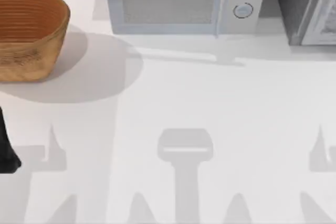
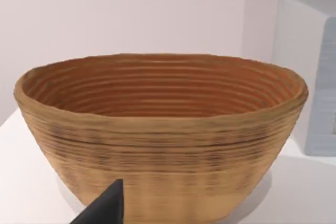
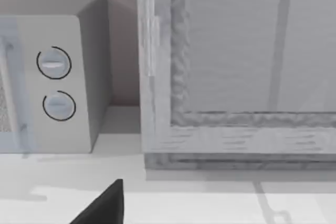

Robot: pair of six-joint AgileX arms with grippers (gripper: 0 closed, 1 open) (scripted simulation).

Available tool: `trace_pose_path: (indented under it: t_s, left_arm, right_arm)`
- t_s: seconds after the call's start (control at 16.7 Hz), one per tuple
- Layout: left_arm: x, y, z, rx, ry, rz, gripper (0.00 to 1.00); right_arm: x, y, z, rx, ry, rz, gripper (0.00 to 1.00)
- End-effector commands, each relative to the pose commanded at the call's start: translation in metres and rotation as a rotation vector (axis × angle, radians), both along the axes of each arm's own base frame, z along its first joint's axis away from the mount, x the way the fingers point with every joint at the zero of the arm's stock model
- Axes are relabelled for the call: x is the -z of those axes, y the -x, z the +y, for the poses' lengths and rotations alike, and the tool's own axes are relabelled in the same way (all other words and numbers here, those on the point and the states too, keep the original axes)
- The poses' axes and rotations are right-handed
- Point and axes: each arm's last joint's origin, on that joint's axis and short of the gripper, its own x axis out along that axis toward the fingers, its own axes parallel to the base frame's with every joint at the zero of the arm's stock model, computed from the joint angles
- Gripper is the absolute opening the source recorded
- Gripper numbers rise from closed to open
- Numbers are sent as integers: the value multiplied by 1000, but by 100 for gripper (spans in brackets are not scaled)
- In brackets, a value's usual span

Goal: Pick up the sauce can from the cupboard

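The sauce can is hidden. The grey cupboard [image 1: 307,9] stands at the back right of the table, and in the right wrist view its framed door [image 3: 236,66] looks closed. A dark part of my right gripper [image 3: 102,205] pokes in low, short of the cupboard's base. My left arm [image 1: 6,148] sits at the table's left edge. A dark part of my left gripper [image 2: 102,208] shows just before the woven basket [image 2: 157,145].
The brown woven basket [image 1: 29,32] stands at the back left with nothing visible inside. A grey microwave [image 1: 184,1] with two round knobs [image 3: 55,82] sits at the back middle, just left of the cupboard. The white table [image 1: 210,108] spreads in front of them.
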Motion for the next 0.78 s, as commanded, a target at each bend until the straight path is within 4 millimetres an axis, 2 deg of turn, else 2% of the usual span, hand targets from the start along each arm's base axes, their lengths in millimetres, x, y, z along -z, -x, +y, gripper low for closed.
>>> trace_pose_path:
  t_s: [0.18,0.36,0.54,0.78]
  left_arm:
    - [0,0,0,0,0,0,100]
    - [0,0,0,0,0,0,100]
    - [0,0,0,0,0,0,100]
    - [0,0,0,0,0,0,100]
  right_arm:
    - [-3,0,0,-1,0,0,100]
    - [-27,0,2,-6,-1,6,100]
    - [-74,-4,4,-5,0,18,100]
    - [-158,-25,9,2,5,36,100]
